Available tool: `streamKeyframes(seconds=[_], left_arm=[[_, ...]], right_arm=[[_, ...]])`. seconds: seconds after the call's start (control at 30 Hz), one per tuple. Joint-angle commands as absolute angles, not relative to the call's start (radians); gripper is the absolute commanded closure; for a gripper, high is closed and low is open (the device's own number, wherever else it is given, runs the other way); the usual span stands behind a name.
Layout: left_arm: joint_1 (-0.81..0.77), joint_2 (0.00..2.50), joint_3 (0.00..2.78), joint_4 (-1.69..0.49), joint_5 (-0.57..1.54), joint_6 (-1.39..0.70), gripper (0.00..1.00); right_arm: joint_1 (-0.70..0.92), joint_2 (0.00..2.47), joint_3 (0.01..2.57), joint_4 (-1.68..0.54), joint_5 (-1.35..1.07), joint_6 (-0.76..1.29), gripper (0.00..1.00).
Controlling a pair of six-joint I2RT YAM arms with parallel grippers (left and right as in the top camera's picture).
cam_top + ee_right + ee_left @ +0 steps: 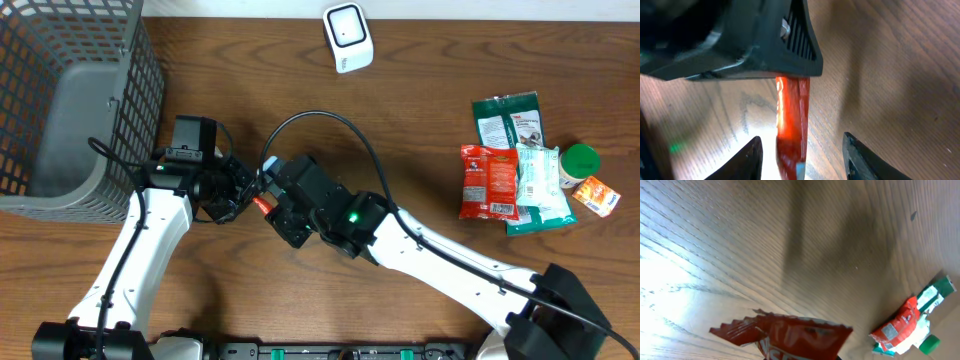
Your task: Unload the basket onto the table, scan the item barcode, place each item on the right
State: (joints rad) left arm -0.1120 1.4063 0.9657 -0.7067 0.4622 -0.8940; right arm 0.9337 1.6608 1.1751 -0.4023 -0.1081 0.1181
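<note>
Scanning not yet done: left gripper [242,198] pinches the red packet [792,112], right gripper [802,155] spread open around it, scanner [347,37] well apart.

On the table [420,110], the basket [60,100] sits at ten o'clock from the centre, in the far-left corner. The scanner [347,37] stands at twelve o'clock, near the far edge. Just at nine o'clock of centre, the snack packet [262,205] is between the two grippers. The left gripper [245,198] is at its nine o'clock and the right gripper [275,212] at its four o'clock. The right fingers [747,160] stand one on each side of the packet, apart from it. At three o'clock, well apart, a heap of packets [505,180] lies overlapping. A jar [578,160] is just beside the heap at its two o'clock. A small packet [596,195] lies at the jar's five o'clock.
</note>
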Motion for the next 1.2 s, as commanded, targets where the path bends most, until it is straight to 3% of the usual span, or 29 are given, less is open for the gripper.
streamKeyframes(seconds=[0.0,0.07,0.1,0.23,0.3,0.57,0.63,0.73,0.8,1.17], left_arm=[[-0.109,1.414,0.966,-0.71,0.49,-0.9,0.93],[-0.109,1.414,0.966,-0.71,0.49,-0.9,0.92],[-0.109,1.414,0.966,-0.71,0.49,-0.899,0.93],[-0.109,1.414,0.966,-0.71,0.486,-0.899,0.93],[-0.109,1.414,0.966,-0.709,0.48,-0.899,0.93],[-0.109,1.414,0.966,-0.701,0.459,-0.899,0.92],[-0.109,1.414,0.966,-0.686,0.459,-0.895,0.83],[-0.107,1.414,0.966,-0.645,0.459,-0.895,0.41],[-0.107,1.414,0.966,-0.607,0.459,-0.891,0.29],[-0.033,1.414,0.966,-0.533,0.324,-0.85,0.13]], right_arm=[[0.952,1.708,1.163,-0.402,-0.095,0.107,0.55],[0.954,1.726,1.163,-0.4,-0.096,0.107,0.6],[0.955,1.734,1.163,-0.395,-0.095,0.107,0.7],[0.955,1.731,1.163,-0.379,-0.096,0.107,0.86],[0.955,1.729,1.163,-0.364,-0.1,0.107,0.99],[0.95,1.711,1.163,-0.349,-0.169,0.107,0.99],[0.95,1.711,1.163,-0.344,-0.181,0.107,0.99],[0.943,1.709,1.163,-0.34,-0.19,0.117,0.99],[0.926,1.707,1.163,-0.342,-0.197,0.145,0.99],[0.757,1.705,1.163,-0.408,-0.435,0.198,0.99]])
